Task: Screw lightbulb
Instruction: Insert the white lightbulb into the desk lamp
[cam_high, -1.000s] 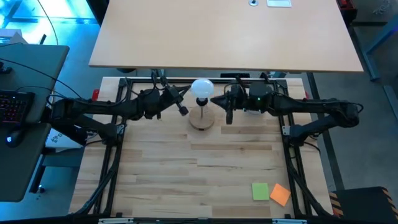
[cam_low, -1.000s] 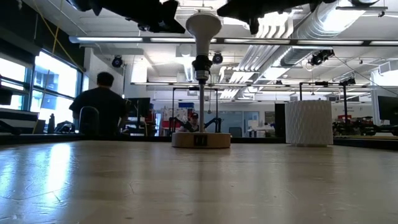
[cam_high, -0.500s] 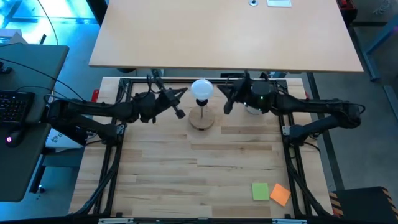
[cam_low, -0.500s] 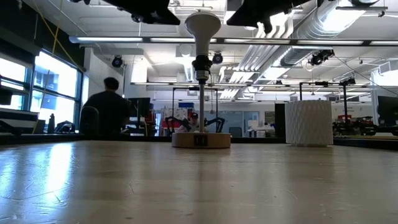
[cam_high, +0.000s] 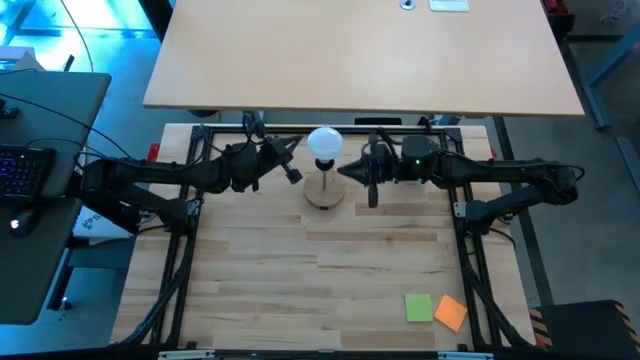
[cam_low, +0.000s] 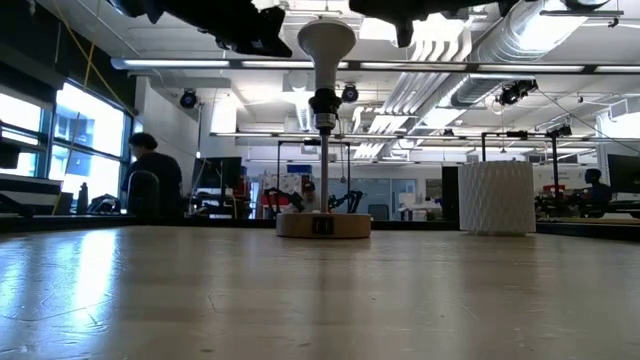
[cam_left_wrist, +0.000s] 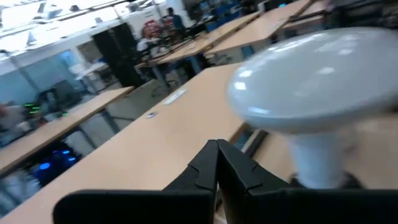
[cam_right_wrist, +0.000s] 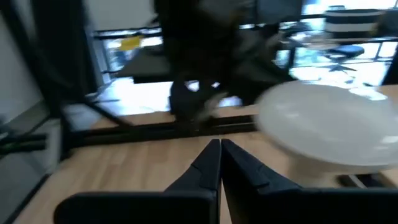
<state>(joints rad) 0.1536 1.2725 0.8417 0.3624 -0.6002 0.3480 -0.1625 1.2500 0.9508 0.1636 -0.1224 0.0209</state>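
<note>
The white frosted lightbulb (cam_high: 325, 143) sits globe-up in the black socket (cam_low: 325, 103) atop the thin post of the round wooden stand (cam_high: 325, 193), at the table's far middle. My left gripper (cam_high: 296, 150) is shut at bulb height just left of the globe. In its wrist view the globe (cam_left_wrist: 317, 74) looms close beside the joined fingertips (cam_left_wrist: 217, 148). My right gripper (cam_high: 343, 170) is shut just right of the bulb and slightly nearer. The globe (cam_right_wrist: 329, 127) shows beside its tips (cam_right_wrist: 219, 144). Neither gripper touches the bulb.
A white ribbed cylinder (cam_low: 497, 197) stands at the far right, behind the stand. Green (cam_high: 418, 307) and orange (cam_high: 451, 313) sticky notes lie near the front right corner. A large pale desk (cam_high: 360, 50) lies beyond the far edge. A person (cam_low: 150, 180) moves in the room behind.
My right gripper swung a little toward the far edge, away from the bulb, then came back beside it. My left gripper drew slightly back and returned. Both stayed shut. Bulb and stand kept still.
</note>
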